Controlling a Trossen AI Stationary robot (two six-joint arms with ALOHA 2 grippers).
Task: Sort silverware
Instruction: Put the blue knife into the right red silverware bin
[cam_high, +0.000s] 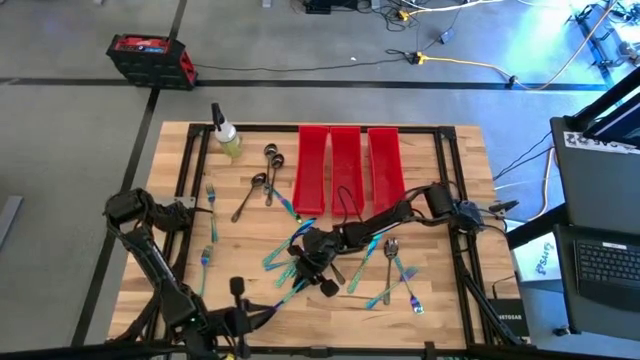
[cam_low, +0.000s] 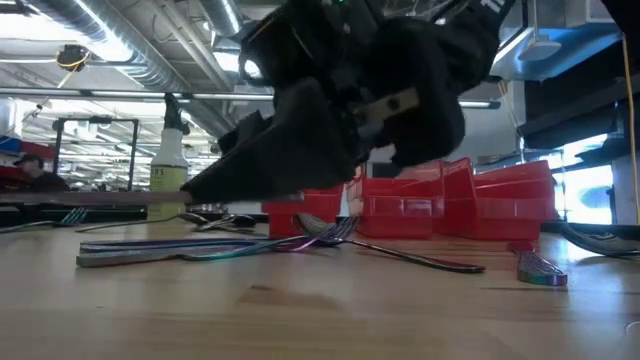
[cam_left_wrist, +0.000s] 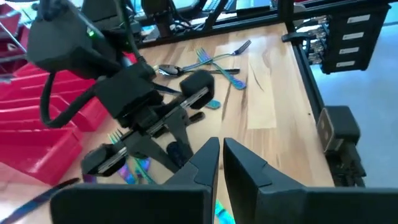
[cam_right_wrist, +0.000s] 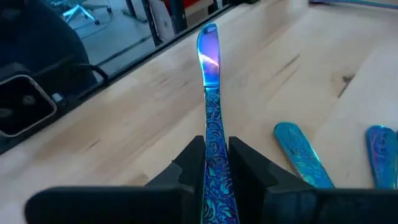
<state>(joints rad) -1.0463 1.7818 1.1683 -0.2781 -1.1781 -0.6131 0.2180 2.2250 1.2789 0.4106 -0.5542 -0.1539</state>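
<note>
Right tool (cam_right_wrist: 214, 163) pinching an iridescent knife (cam_right_wrist: 210, 93) by its embossed handle: stiff, light, slick metal, best clamped mid-handle; left tool (cam_left_wrist: 219, 163) pressed together, empty.

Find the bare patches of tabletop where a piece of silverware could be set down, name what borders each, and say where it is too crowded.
Free: the wood right of the red bins up to the table's right frame, and the strip between the spray bottle and the left arm, save two forks. Crowded: below the bins, where the right gripper grips a knife among scattered silverware.
</note>
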